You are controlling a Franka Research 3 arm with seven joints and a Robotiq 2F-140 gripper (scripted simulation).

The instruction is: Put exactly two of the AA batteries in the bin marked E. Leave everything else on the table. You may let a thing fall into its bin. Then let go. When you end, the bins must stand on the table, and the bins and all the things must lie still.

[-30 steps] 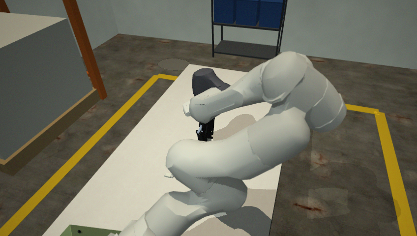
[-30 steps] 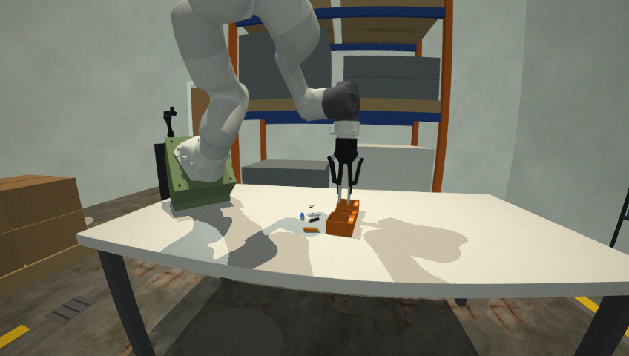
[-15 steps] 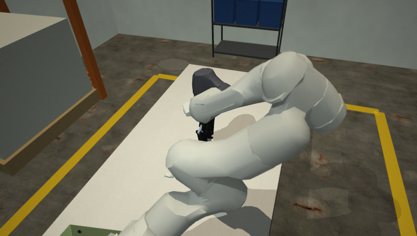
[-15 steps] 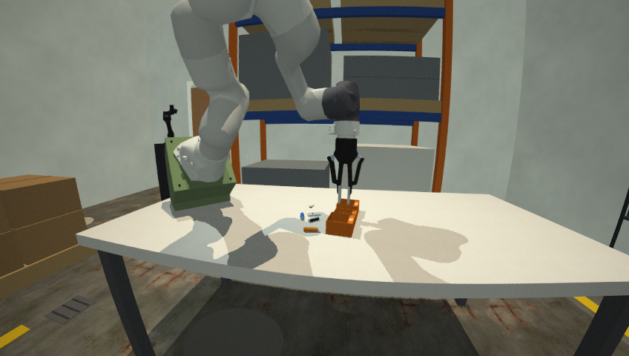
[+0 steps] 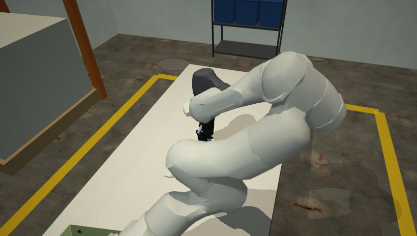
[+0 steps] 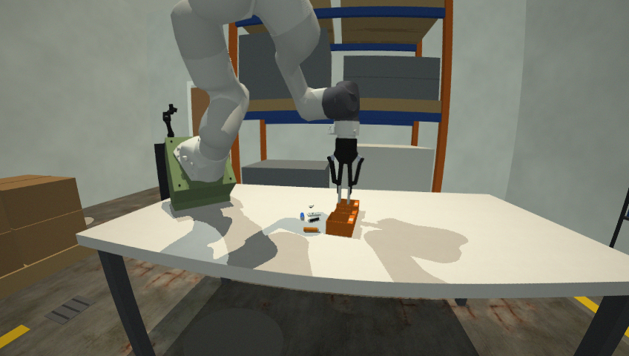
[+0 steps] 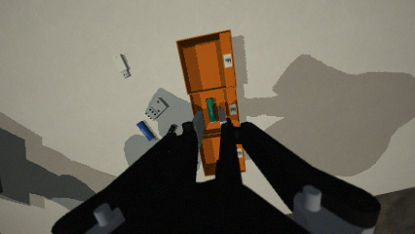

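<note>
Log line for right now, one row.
gripper nearly closed, empty | above middle orange bin | green battery inside it | blue cylinder on table

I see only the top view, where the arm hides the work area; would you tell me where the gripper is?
Observer: The gripper hangs right over a row of three orange bins.
Operator: Is it carrying anything?
Observer: No, its fingers are nearly closed with nothing between them.
Operator: Is any battery in a bin yet?
Observer: One green battery lies in the middle bin; a blue battery lies on the table beside the row.
</note>
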